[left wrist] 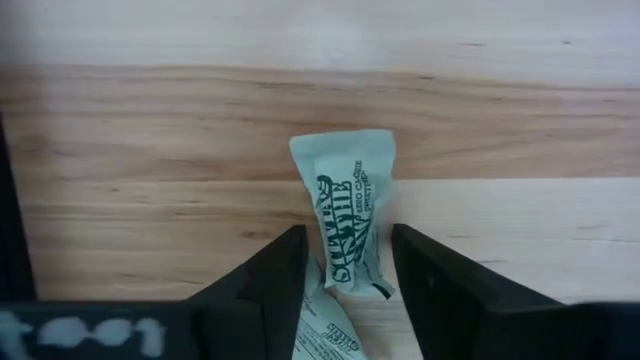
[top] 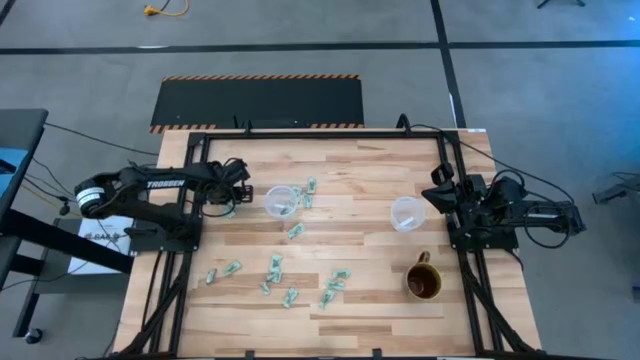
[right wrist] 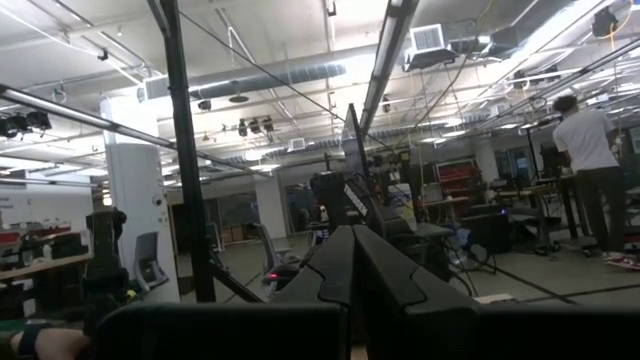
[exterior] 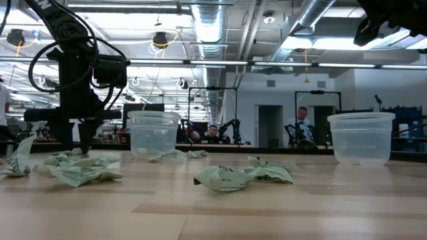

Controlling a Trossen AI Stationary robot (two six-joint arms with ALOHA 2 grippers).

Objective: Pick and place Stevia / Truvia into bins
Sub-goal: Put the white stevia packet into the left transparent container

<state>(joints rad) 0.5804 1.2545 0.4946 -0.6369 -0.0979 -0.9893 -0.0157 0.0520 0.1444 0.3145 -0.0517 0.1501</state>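
One sachet (left wrist: 345, 225) lies between your left pincer's (left wrist: 345, 262) parted fingers on the tabletop (left wrist: 150, 130), not yet clamped; right pincer (right wrist: 352, 262) is closed, empty, raised.

This is a large robotics lab or industrial workshop: exposed silver ducts (exterior: 220, 27), pipes and strip lights run across an open ceiling above a grey concrete floor (top: 520, 90). Beyond the wooden bench (top: 350, 230) stand more robot arms (exterior: 233, 127), dark workstations and glass doors. A person (right wrist: 588, 170) stands at a far desk, and a hazard-striped black mat (top: 258, 102) lies on the floor.
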